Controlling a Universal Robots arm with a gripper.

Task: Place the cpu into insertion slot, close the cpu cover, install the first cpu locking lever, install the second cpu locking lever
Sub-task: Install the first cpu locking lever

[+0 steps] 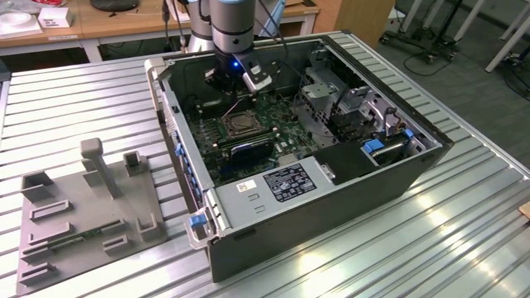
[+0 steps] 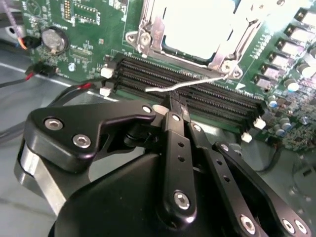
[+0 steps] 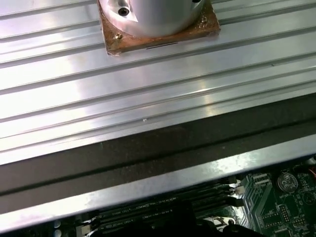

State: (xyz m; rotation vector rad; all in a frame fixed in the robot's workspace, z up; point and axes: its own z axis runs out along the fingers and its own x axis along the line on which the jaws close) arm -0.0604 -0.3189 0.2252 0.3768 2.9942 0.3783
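In the upper middle of the exterior view, the gripper (image 1: 234,82) hangs inside the open computer case (image 1: 331,205), with walls close around it, just above the insertion slot (image 1: 240,123). In the second wrist view its fingers (image 2: 174,129) are pressed together beside a thin locking lever (image 2: 197,82). The cpu (image 2: 197,24) lies framed by the cpu cover (image 2: 148,27). The case stands on a ribbed bench (image 1: 463,236).

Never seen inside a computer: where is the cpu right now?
In the second wrist view, the cpu lies in the insertion slot, framed by the cpu cover, beside the black memory slots.
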